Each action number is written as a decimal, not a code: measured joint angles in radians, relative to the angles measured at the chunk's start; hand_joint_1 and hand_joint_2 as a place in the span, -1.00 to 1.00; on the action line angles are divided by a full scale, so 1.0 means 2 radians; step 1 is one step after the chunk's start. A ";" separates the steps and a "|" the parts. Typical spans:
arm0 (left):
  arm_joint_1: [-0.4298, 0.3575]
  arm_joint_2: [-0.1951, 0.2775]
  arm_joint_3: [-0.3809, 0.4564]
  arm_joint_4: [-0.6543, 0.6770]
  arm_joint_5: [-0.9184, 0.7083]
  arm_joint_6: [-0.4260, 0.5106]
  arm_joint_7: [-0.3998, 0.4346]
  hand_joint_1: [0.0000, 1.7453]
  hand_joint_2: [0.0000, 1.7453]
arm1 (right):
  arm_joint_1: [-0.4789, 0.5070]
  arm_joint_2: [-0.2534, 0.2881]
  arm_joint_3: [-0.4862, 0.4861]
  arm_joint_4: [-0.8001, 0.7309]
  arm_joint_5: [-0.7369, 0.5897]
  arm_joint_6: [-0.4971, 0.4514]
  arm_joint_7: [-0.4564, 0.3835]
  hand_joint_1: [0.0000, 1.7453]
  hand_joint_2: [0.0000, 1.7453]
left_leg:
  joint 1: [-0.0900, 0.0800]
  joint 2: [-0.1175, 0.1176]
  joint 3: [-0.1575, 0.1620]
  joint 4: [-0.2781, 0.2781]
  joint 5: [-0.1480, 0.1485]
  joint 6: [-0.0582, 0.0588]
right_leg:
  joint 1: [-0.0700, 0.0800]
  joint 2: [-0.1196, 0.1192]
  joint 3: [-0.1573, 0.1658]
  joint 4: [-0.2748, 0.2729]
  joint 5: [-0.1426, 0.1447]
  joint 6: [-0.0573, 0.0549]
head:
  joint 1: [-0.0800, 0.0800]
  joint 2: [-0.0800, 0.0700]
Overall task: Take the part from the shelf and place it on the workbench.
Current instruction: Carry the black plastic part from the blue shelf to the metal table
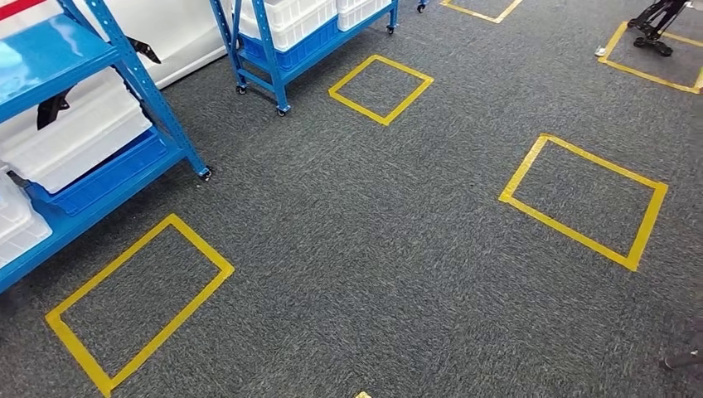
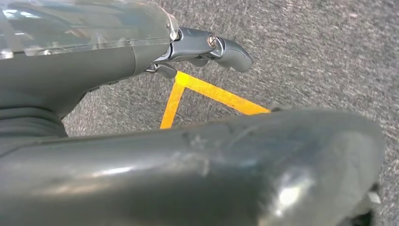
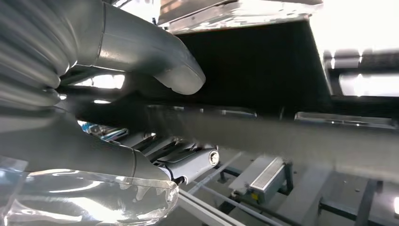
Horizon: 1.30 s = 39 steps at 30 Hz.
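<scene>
The blue shelf (image 1: pixel 137 83) stands at the left in the head view, holding white bins (image 1: pixel 79 137). Black parts (image 1: pixel 51 108) stick out between its levels. In the right wrist view my right hand (image 3: pixel 117 47) grips a dark, flat part (image 3: pixel 263 61): the thumb lies over one side and the fingers (image 3: pixel 188 162) under the other. Ceiling lights glare behind it. In the left wrist view my left hand (image 2: pixel 202 47) hangs over the grey carpet with its fingers stretched out and nothing in it. The blurred thumb (image 2: pixel 235 165) covers the near half of that view.
A second blue wheeled shelf (image 1: pixel 278 50) with white bins stands at the back. Yellow tape squares (image 1: pixel 381 87) (image 1: pixel 580 199) (image 1: pixel 137 303) mark the grey carpet. A dark stand (image 1: pixel 655 25) is at the far right, and a dark object (image 1: pixel 684 358) at the right edge.
</scene>
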 joint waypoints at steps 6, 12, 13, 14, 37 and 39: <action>-0.001 0.001 0.001 0.000 -0.001 0.003 -0.001 -1.00 -1.00 | 0.003 0.013 -0.005 0.000 0.007 0.002 -0.004 1.00 1.00 | -0.012 -0.030 0.056 -0.137 0.074 0.030 | 0.001 0.026 0.001 -0.003 0.004 0.003 | 0.001 0.000; -0.002 -0.001 0.001 0.000 -0.001 0.005 0.001 -1.00 -1.00 | -0.001 0.020 -0.008 0.000 0.017 0.000 -0.002 1.00 1.00 | -0.011 -0.003 0.072 -0.178 0.096 0.030 | 0.001 -0.005 -0.028 0.050 -0.029 0.014 | 0.001 0.000; -0.001 -0.001 0.002 0.000 -0.001 0.005 0.001 -1.00 -1.00 | -0.003 0.023 -0.007 0.001 0.020 -0.002 -0.001 1.00 1.00 | -0.010 0.001 0.071 -0.178 0.096 0.030 | 0.000 -0.008 -0.041 0.079 -0.043 0.017 | 0.001 0.000; -0.001 -0.001 0.002 0.000 -0.001 0.005 0.002 -1.00 -1.00 | -0.004 0.025 -0.006 0.001 0.023 -0.004 0.000 1.00 1.00 | -0.010 0.005 0.070 -0.177 0.096 0.029 | -0.002 -0.009 -0.049 0.100 -0.049 0.020 | 0.001 0.000; -0.003 -0.005 0.002 0.000 -0.010 0.005 -0.002 -1.00 -1.00 | -0.007 0.066 0.034 -0.033 0.041 -0.028 0.027 1.00 1.00 | -0.013 -0.032 0.059 -0.144 0.077 0.027 | 0.000 0.026 -0.001 -0.006 0.010 0.003 | 0.000 0.000; -0.003 -0.005 0.002 0.000 -0.010 0.005 -0.003 -1.00 -1.00 | -0.004 0.069 0.036 -0.033 0.042 -0.029 0.027 1.00 1.00 | -0.013 -0.023 0.064 -0.157 0.084 0.029 | -0.002 0.028 -0.002 -0.009 0.013 0.008 | 0.000 0.000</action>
